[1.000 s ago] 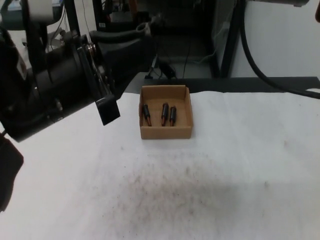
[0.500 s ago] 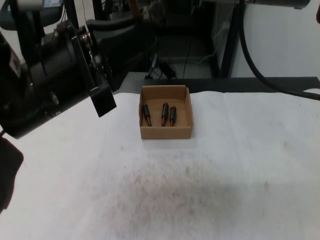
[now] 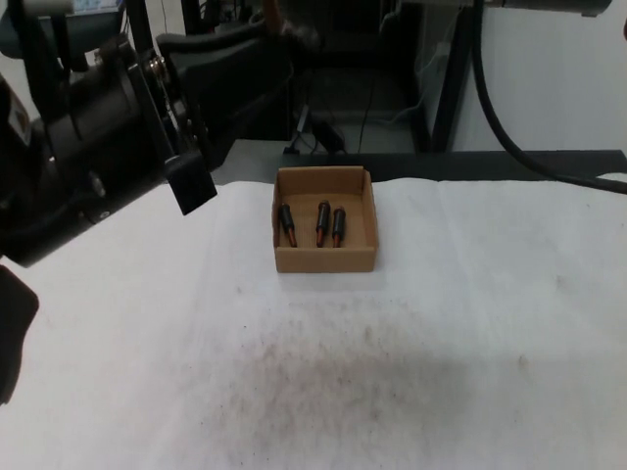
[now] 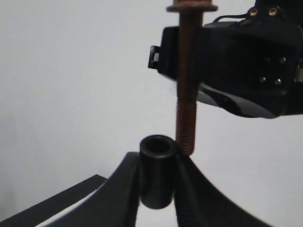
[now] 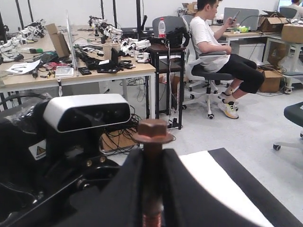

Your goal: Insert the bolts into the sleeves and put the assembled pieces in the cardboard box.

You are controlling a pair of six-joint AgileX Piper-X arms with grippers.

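1. Bolt (copper-coloured, flanged hex head uppermost) stands upright, its shank clamped between the right gripper's dark fingers. Its threaded tip sits just beside the rim of the sleeve, outside the bore.
2. The sleeve, a short black tube with its open end up, is pinched upright between the left gripper's two fingers.
3. The cardboard box rests on the white-covered bench toward its far edge. Three assembled pieces lie side by side inside it.
4. An arm hangs at the far left of the high view, apart from the box.
5. A dark smudge marks the cloth on the near side of the box.
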